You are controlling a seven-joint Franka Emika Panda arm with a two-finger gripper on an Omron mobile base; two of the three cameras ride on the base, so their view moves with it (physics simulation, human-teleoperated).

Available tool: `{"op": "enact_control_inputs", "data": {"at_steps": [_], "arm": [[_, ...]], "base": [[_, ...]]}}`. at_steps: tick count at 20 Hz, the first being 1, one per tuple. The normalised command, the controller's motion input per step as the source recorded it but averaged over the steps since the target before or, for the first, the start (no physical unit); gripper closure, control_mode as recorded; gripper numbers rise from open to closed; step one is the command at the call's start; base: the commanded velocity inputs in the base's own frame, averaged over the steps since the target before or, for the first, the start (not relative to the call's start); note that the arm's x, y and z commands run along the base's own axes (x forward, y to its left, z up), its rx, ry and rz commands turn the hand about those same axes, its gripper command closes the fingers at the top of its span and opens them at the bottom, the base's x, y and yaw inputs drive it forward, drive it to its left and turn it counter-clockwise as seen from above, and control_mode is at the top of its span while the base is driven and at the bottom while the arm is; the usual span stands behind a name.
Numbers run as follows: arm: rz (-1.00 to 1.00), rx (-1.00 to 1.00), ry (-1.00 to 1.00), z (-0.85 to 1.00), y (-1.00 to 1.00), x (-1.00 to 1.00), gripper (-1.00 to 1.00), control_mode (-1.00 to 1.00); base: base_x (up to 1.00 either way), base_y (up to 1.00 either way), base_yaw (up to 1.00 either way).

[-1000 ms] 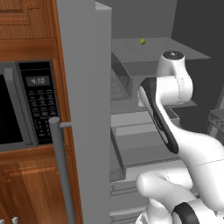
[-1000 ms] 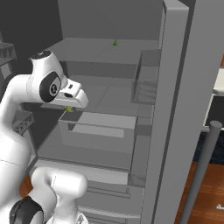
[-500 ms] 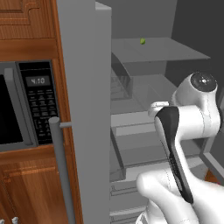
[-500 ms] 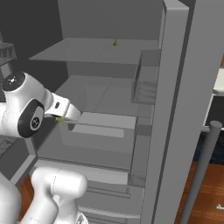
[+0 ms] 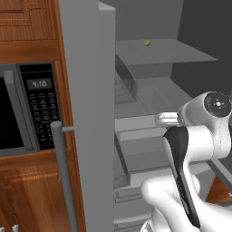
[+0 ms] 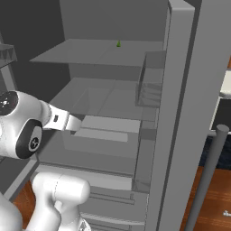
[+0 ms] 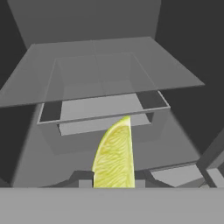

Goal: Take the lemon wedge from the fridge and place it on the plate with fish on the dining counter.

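The lemon wedge (image 7: 114, 155) is a yellow-green slice standing upright between my two dark fingertips (image 7: 84, 177), and my gripper (image 7: 113, 178) is shut on it. It hangs in front of the open fridge (image 5: 86, 104), facing the grey middle shelf (image 7: 105, 74) and a drawer below it. From the sides, my hand (image 5: 168, 119) pokes out of the white wrist towards the fridge (image 6: 180, 108), level with the lower shelf (image 6: 103, 128). The plate and the dining counter are out of view.
A small green piece (image 5: 147, 42) lies on the top shelf (image 6: 118, 43). The open steel door with its bar handle (image 5: 63, 172) stands to my left; another handle (image 6: 208, 176) rises at the right. A black microwave (image 5: 31, 113) sits in the wooden cabinet.
The arm has drawn back and down out of the fridge with the wedge in its grip; the elbow has sunk towards the base. The green piece on the top shelf has stayed put.
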Motion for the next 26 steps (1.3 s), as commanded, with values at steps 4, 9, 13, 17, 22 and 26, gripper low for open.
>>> {"op": "enact_control_inputs", "data": {"at_steps": [4, 9, 13, 17, 22, 26], "arm": [[0.0, 0.0, 0.0, 0.0, 0.0, 0.0, 1.0, -1.0], [0.0, 0.0, 0.0, 0.0, 0.0, 0.0, 1.0, -1.0], [0.02, 0.0, 0.0, -0.04, 0.0, -0.42, 1.0, -1.0], [0.18, 0.0, -0.04, -0.07, 0.0, -0.78, 1.0, -1.0], [0.02, 0.0, -0.02, 0.0, 0.0, -0.11, 1.0, -1.0], [0.0, 0.0, -0.06, -0.01, -0.09, 0.34, 1.0, -1.0]], "base": [[0.0, 0.0, 0.0], [0.0, 0.0, 0.0], [0.0, 0.0, 0.0], [0.0, 0.0, 0.0], [0.0, 0.0, 0.0], [0.0, 0.0, 0.0]]}}
